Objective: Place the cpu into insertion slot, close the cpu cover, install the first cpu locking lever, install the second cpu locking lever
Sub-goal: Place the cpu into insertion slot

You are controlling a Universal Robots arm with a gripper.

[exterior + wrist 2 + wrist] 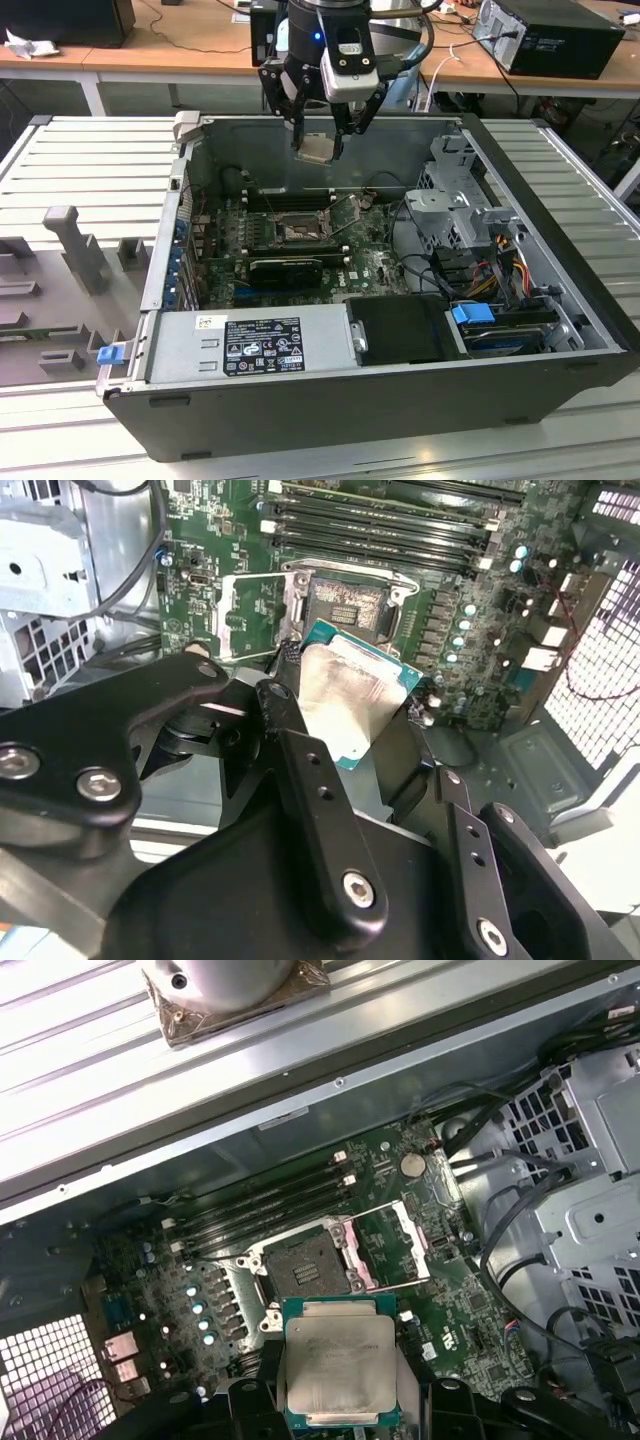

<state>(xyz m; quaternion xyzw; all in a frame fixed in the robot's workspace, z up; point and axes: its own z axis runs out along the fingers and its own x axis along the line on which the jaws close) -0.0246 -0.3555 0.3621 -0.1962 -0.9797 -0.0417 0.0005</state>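
My gripper [318, 148] is shut on the cpu [317, 149], a small pale square chip held by two opposite edges above the open computer case. Both wrist views show the cpu [355, 695] [340, 1365] with its silvery face up, hanging above and a little to one side of the insertion slot [345, 605] [305, 1265]. The dark slot [300, 228] lies bare on the green board. The cpu cover [395, 1245] [250, 615] is swung open beside the slot, with green board showing through its window. In the exterior view a thin locking lever [346, 205] stands up at the slot's left.
Long black memory slots [290, 195] run behind the socket. A grey power supply [260, 345] fills the case's front, and a metal drive cage [460, 200] with cables sits at the exterior view's right. The case walls [180, 230] enclose the board. A grey moulded tray [70, 250] lies outside.
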